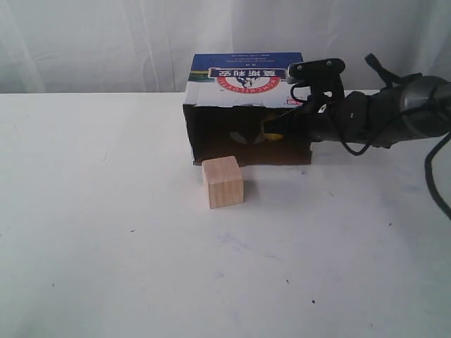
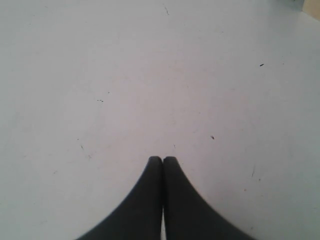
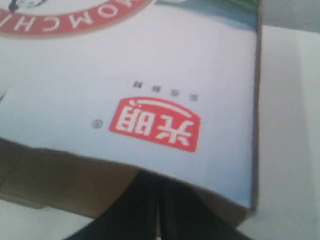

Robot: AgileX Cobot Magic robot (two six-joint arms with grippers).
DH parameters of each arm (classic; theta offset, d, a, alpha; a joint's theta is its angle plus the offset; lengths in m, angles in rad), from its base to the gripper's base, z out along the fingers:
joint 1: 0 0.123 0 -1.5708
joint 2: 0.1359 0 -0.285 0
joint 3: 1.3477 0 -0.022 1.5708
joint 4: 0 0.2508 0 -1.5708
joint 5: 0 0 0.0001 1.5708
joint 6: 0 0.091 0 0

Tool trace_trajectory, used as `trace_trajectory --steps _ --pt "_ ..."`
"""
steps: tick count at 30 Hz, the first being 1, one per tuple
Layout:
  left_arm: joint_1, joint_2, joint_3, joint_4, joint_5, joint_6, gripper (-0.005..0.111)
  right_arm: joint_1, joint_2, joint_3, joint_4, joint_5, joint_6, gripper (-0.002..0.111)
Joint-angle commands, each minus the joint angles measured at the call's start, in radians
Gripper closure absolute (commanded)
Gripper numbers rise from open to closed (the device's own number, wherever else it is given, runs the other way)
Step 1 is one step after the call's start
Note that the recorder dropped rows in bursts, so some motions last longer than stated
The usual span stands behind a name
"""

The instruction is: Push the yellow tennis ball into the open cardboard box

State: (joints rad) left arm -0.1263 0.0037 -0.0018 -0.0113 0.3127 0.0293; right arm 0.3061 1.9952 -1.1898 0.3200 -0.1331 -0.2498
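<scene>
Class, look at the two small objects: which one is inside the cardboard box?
The yellow tennis ball, partly visible in the box's dark interior; the wooden cube stands outside, before the opening.

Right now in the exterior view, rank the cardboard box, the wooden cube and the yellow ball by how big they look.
1. cardboard box
2. wooden cube
3. yellow ball, though only a sliver shows inside the box

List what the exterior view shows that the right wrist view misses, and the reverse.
Exterior only: the wooden cube in front of the open cardboard box, the yellow tennis ball inside it, the right arm reaching in. Right wrist only: the right hand, fingers together, under the box's top edge. Both: the box and the white table.
</scene>
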Motion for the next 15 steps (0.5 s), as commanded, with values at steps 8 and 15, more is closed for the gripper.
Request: trace_trajectory --steps 8,15 --pt "-0.006 -0.004 0.002 -0.014 0.028 0.001 0.107 0.012 -0.084 -0.006 -0.038 0.458 0.008 0.108" --pt "-0.006 -0.004 0.002 -0.014 0.028 0.001 0.107 -0.058 -0.138 -0.006 -0.383 0.612 0.224 0.108"
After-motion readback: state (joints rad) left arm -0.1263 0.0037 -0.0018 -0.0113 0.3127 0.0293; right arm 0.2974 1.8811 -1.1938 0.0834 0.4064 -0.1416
